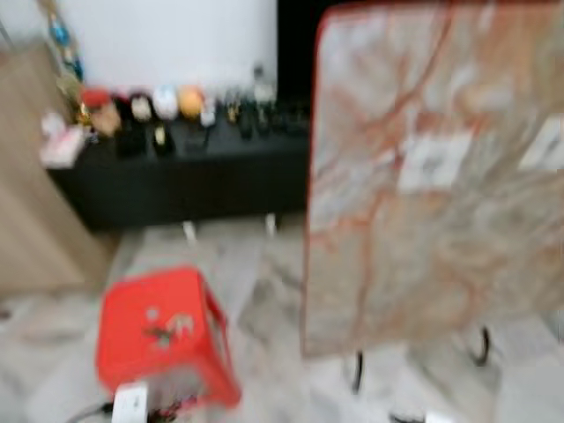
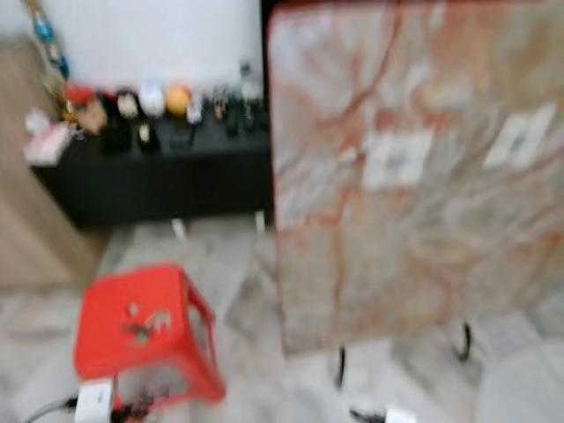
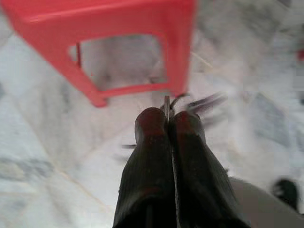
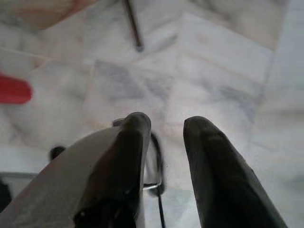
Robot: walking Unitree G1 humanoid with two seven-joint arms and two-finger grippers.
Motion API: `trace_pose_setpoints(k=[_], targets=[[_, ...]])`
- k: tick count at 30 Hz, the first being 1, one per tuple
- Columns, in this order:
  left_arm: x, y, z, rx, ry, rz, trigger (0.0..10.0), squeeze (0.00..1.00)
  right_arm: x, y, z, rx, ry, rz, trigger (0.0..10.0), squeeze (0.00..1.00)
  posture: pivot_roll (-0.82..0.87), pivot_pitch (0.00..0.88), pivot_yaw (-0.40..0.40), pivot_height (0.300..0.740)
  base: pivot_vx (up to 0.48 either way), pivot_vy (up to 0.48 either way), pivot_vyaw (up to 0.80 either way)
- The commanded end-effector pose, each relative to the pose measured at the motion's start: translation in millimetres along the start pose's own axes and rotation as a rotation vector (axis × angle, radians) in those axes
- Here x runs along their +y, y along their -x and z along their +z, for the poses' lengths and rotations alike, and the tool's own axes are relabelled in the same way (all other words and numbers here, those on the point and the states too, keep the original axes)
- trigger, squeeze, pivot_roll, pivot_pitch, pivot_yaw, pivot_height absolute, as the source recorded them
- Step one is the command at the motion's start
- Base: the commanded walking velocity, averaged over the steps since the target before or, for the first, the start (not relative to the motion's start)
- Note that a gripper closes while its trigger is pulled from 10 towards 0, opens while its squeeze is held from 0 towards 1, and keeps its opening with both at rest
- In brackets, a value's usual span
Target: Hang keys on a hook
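Note:
My left gripper (image 3: 167, 114) hangs low over the marble floor, next to a red plastic stool (image 3: 102, 21). Its fingers are shut on a thin metal piece, and a wire ring with blurred dark keys (image 3: 202, 102) sticks out past the fingertips. In the head views, the red stool (image 1: 163, 330) stands at the lower left. Small marks on its top are too blurred to identify. My right gripper (image 4: 164, 124) is open over the pale marble floor with nothing between its fingers. A thin dark cable loop (image 4: 159, 166) lies below it.
A large upright marble-patterned board (image 1: 432, 176) on thin dark legs (image 1: 357, 370) fills the right side. A low black cabinet (image 1: 176, 181) with several ornaments stands against the white back wall. A wooden panel (image 1: 31, 176) rises at the left. Both head views are blurred.

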State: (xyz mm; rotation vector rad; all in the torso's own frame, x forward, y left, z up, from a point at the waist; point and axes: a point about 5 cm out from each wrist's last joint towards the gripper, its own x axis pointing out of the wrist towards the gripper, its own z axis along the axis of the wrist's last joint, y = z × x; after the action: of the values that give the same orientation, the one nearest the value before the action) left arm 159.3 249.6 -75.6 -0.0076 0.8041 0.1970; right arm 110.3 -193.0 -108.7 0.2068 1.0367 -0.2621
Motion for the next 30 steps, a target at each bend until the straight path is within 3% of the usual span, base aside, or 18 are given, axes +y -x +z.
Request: trace_pose_setpoints(k=[1, 6, 10, 14, 30], targets=[[1.4, 0.4, -0.9, 0.004, 0.006, 0.002, 10.0, 0.0, -1.1, 2.3, -10.7, 0.041, 0.016, -0.006, 10.0, 0.0, -0.03, 0.0, 0.041, 0.74, 0.0, -0.48, 0.0], [6.0, 3.9, -8.9, 0.024, 0.031, 0.02, 10.0, 0.0, 7.5, 4.3, -20.6, 0.065, 0.076, 0.006, 10.0, 0.0, -0.01, 0.0, 0.021, 0.74, 0.0, -0.472, 0.0], [11.0, 8.4, -19.4, 0.056, 0.046, 0.04, 10.0, 0.0, 14.1, 5.8, -25.9, 0.065, 0.116, 0.013, 10.0, 0.0, -0.02, 0.0, 0.008, 0.74, 0.0, -0.476, 0.72], [10.3, 10.7, -25.3, 0.07, 0.056, 0.046, 10.0, 0.0, -3.7, 4.5, -17.3, 0.055, 0.101, -0.01, 10.0, 0.0, -0.01, 0.0, -0.006, 0.74, 0.0, -0.472, 0.71], [16.6, 15.6, -34.2, 0.081, 0.127, 0.1, 10.0, 0.0, -19.0, 4.6, -13.0, 0.069, 0.123, -0.026, 10.0, 0.0, 0.07, 0.0, -0.084, 0.74, 0.0, -0.475, 0.03]])
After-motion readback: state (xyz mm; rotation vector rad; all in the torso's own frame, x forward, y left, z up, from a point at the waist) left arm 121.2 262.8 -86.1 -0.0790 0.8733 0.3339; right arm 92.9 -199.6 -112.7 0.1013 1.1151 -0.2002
